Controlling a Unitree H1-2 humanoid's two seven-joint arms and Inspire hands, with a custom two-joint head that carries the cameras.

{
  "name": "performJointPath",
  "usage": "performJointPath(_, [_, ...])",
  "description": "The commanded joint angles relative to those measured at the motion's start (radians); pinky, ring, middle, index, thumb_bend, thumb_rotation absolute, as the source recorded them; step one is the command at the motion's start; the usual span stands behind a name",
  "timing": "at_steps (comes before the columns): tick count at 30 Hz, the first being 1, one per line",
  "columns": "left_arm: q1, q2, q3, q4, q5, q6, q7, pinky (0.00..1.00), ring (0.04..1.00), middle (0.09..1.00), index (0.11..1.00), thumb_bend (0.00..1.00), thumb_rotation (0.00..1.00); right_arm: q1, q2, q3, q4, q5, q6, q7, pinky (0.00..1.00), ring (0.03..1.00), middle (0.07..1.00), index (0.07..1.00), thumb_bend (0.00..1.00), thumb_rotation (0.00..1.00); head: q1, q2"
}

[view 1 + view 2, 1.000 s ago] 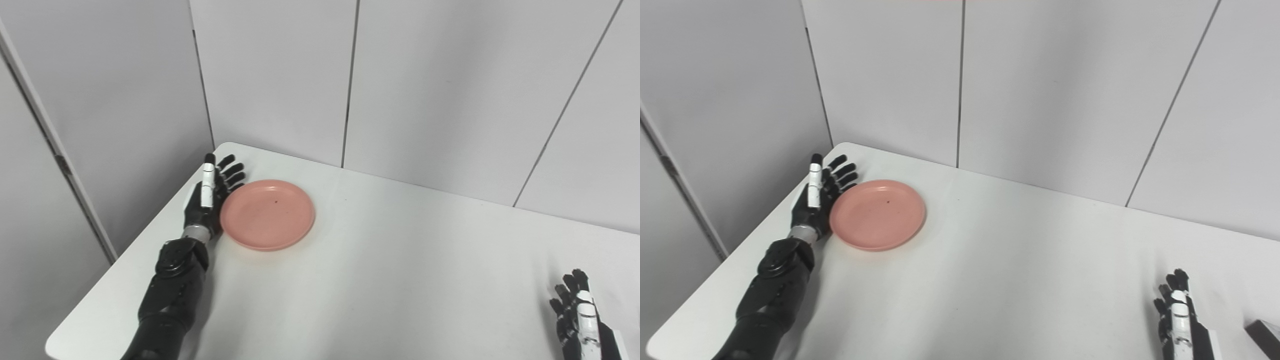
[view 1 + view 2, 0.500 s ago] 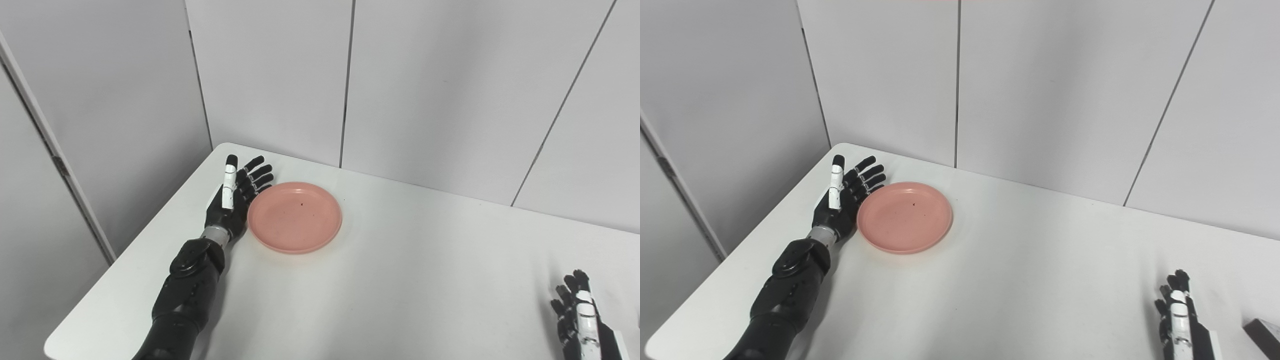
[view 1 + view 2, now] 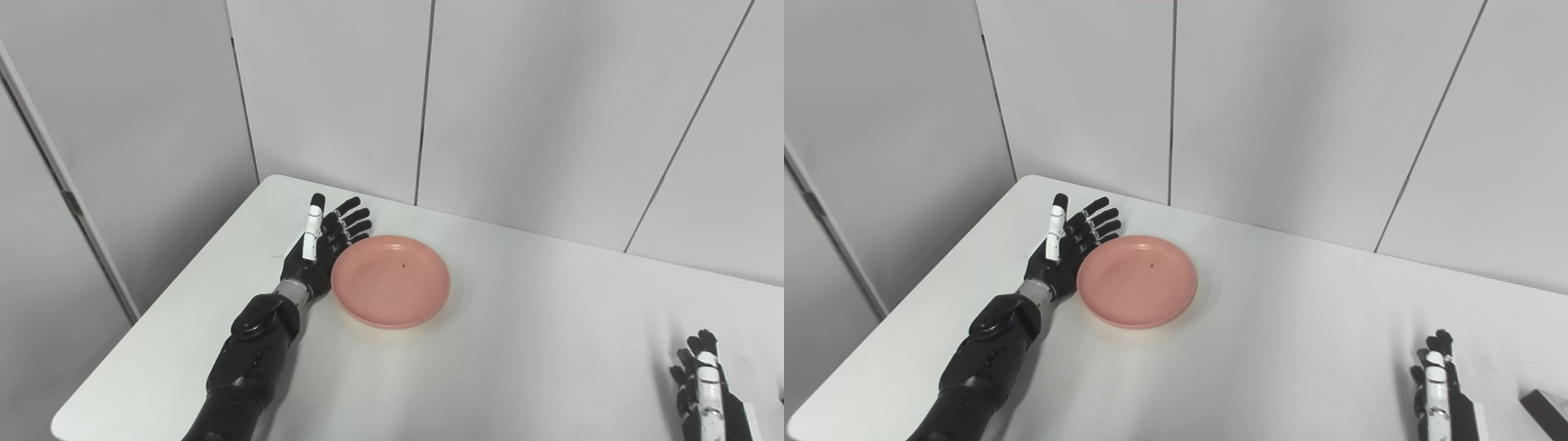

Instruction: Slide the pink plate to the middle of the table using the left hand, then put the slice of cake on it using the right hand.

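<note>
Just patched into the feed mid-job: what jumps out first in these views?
The pink plate stands out most, the only colour on the white table, lying left of centre. The black left hand stands edge-on against the plate's left rim, fingers spread and holding nothing. At the near right edge the right hand waits, open, beside a dark block cut off by the right eye view's corner.

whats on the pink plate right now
Nothing but a few dark specks on the pink plate. The left hand is against its left rim; nothing covers the inside.
</note>
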Motion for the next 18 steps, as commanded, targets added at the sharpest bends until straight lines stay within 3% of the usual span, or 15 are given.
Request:
performJointPath(1, [0.020, -0.027, -0.024, -0.017, 0.019, 0.050, -0.004, 0.88, 0.872, 0.861, 0.852, 0.90, 1.00, -0.035, 0.006, -0.007, 0.005, 0.014, -0.075, 0.006, 1.00, 0.986, 0.984, 0.991, 0.40, 0.79, -0.006, 0.002])
performJointPath(7, [0.045, -0.063, -0.056, -0.088, 0.035, 0.076, 0.015, 0.91, 0.904, 0.889, 0.878, 0.88, 1.00, -0.040, 0.006, 0.002, 0.053, 0.009, -0.136, 0.019, 1.00, 0.977, 0.979, 0.983, 0.48, 0.79, -0.075, 0.019])
performJointPath(10, [0.057, -0.080, -0.059, -0.113, 0.036, 0.086, 0.025, 0.93, 0.919, 0.904, 0.895, 0.88, 1.00, -0.038, 0.004, 0.013, 0.065, -0.006, -0.153, 0.020, 1.00, 0.975, 0.974, 0.977, 0.53, 0.81, -0.146, 0.031])
performJointPath(18, [0.095, -0.106, -0.072, -0.194, 0.032, 0.137, 0.036, 0.92, 0.933, 0.923, 0.915, 0.88, 1.00, -0.020, 0.021, 0.052, 0.019, -0.059, -0.094, 0.003, 1.00, 0.968, 0.974, 0.973, 0.62, 0.85, -0.307, 0.063])
